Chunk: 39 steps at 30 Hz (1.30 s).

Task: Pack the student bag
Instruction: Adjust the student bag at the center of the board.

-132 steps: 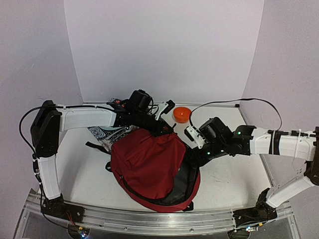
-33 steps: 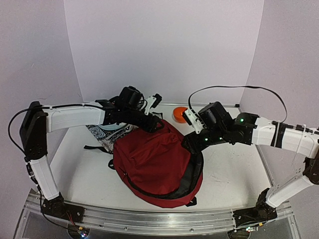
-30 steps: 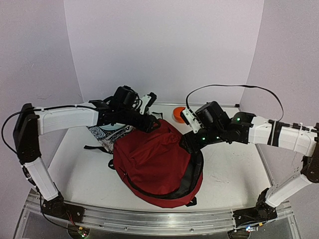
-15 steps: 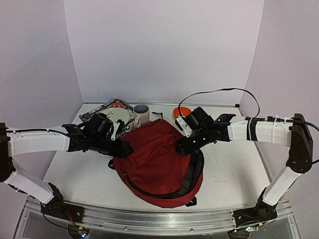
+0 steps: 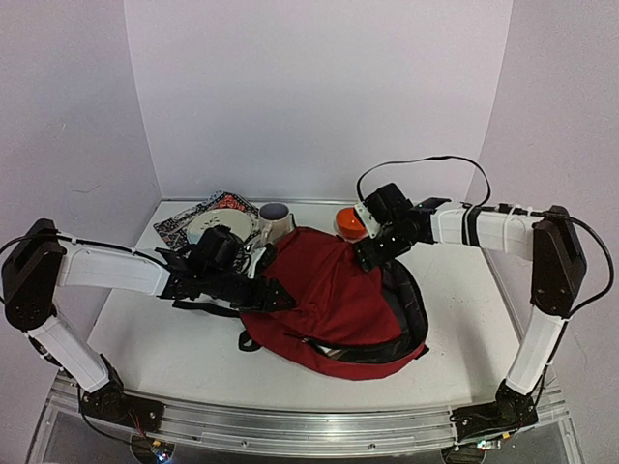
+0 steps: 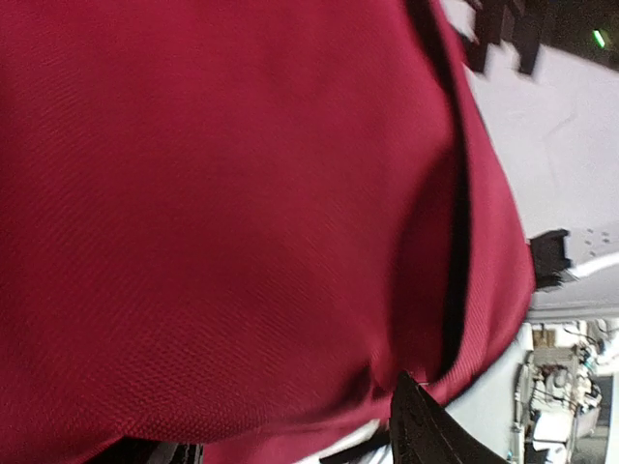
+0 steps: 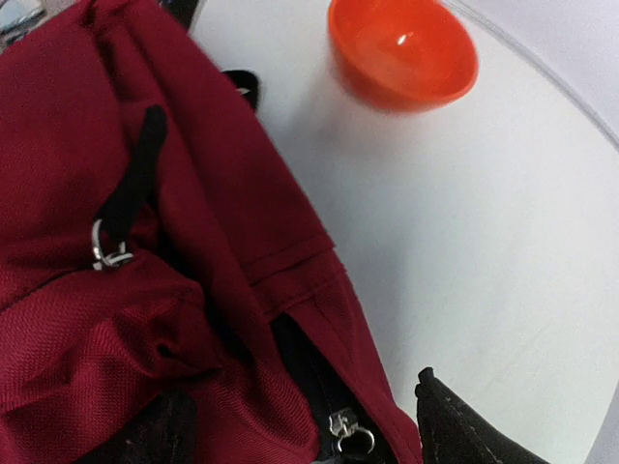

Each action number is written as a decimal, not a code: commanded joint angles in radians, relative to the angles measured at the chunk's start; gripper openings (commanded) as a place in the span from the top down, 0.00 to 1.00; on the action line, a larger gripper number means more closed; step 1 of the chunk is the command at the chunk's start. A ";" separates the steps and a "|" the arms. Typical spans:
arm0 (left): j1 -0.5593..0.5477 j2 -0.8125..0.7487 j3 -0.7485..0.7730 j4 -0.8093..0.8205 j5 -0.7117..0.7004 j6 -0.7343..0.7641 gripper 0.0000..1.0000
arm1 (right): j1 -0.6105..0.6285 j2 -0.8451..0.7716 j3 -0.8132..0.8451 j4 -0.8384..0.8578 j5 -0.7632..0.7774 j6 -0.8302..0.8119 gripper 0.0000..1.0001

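Red student bag [image 5: 329, 300] lay mid-table [image 5: 164, 338], dark lining showing along its right side | left gripper [image 5: 274, 296] pressed against fabric, hold could not be told | right gripper [image 5: 367, 258] stood spread astride the bag's far edge | risk: if you pulled unevenly, the bag could skid into the orange bowl [image 7: 401, 53].

The student bag [image 7: 145, 309] is shown filling the left half of the view, with its dark red fabric bunched between the widely spread fingertips of the right end effector [image 7: 305, 435]. A black zip pull [image 7: 135, 174] is laid across the fabric. An orange bowl [image 7: 401, 48] is seated upright on the white worktop [image 7: 503, 242], apart from the bag.
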 commanded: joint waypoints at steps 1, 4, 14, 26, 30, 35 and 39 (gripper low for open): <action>-0.035 0.043 0.109 0.155 0.091 -0.041 0.34 | -0.047 0.062 0.154 0.014 0.050 -0.105 0.22; -0.042 0.053 0.151 0.155 0.058 -0.032 0.34 | -0.054 0.076 0.207 -0.008 0.063 -0.127 0.23; -0.053 -0.129 0.012 0.043 -0.170 0.047 0.30 | 0.124 -0.189 0.049 -0.156 0.083 0.149 0.21; -0.040 -0.234 -0.082 -0.131 -0.379 0.091 0.26 | 0.262 -0.388 -0.208 -0.304 -0.038 0.505 0.26; -0.035 -0.166 -0.069 -0.113 -0.390 0.095 0.26 | 0.275 -0.394 -0.274 -0.304 -0.092 0.548 0.30; -0.032 -0.101 -0.056 -0.049 -0.341 0.099 0.30 | 0.274 -0.379 -0.315 -0.295 -0.052 0.547 0.30; -0.032 -0.060 -0.058 0.009 -0.245 0.089 0.36 | 0.266 -0.325 -0.305 -0.275 0.060 0.487 0.32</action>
